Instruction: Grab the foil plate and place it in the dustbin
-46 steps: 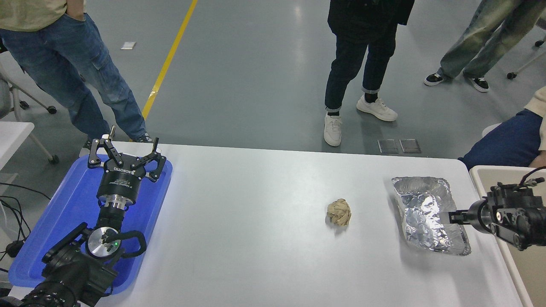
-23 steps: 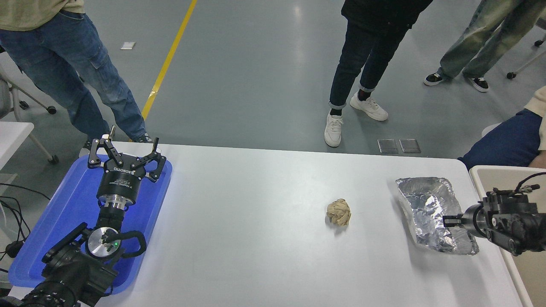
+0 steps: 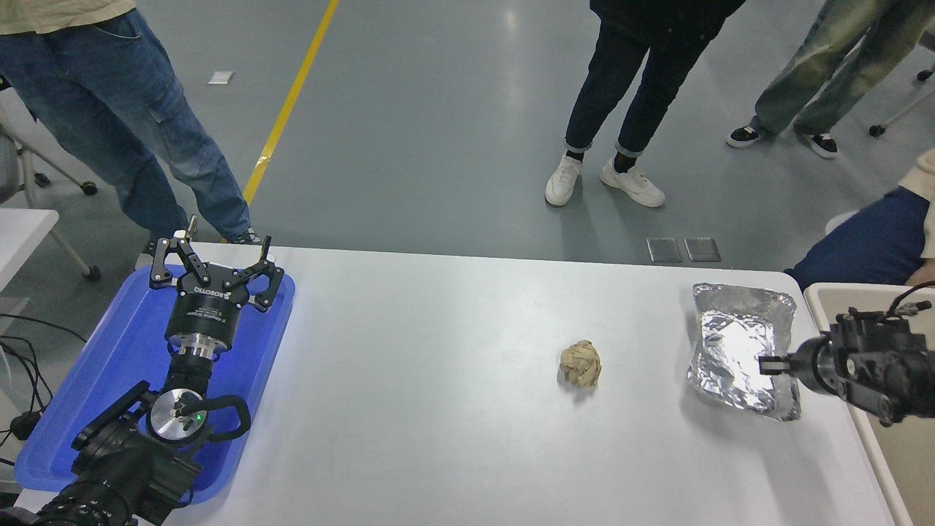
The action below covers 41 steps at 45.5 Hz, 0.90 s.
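Seemingly right gripper (image 3: pixel 767 363) is pinching foil plate (image 3: pixel 738 349) by its thin rim; foil risking tearing or slipping short of dustbin (image 3: pixel 822 294)

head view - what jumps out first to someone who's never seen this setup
The shiny foil plate stands out most, near the white table's right edge, with the right gripper gripping its right rim, beside the dustbin at the far right. Next comes the bright blue tray at the left, with the parked left gripper open over it. A small crumpled paper ball sits alone mid-table, and people stand beyond the far edge.
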Tool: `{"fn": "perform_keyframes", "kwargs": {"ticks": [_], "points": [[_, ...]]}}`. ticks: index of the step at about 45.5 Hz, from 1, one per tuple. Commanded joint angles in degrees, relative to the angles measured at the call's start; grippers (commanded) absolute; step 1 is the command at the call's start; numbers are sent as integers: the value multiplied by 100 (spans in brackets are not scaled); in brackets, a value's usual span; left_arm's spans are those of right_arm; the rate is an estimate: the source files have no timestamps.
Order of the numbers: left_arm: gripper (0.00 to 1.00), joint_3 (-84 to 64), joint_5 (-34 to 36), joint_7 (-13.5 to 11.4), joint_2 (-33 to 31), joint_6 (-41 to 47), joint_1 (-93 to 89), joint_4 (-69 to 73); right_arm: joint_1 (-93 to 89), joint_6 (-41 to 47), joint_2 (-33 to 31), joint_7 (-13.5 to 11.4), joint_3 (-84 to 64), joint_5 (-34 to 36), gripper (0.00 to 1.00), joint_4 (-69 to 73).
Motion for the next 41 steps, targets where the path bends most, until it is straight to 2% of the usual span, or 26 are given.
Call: {"fn": "perform_keyframes", "kwargs": {"ticks": [1,9,19,31,41], "points": [[100,0,0,17,-4,0,0,0,2002,383,-1069,6,-716,-146,0,2083],[100,0,9,17,4,0,0,0,4278,813,-1210,15,-2158,-111,0,3525],[100,0,9,17,-4,0,0,0,6424,1999,-1105,129,-2862,-50,0,4177],[100,0,9,26,-4,0,0,-9,7348,2852,-973,129,-3029,-58,0,4133],[100,0,9,26,-4,0,0,-9,7638,3028,-929,111,-3073,-111,0,4124]]}}
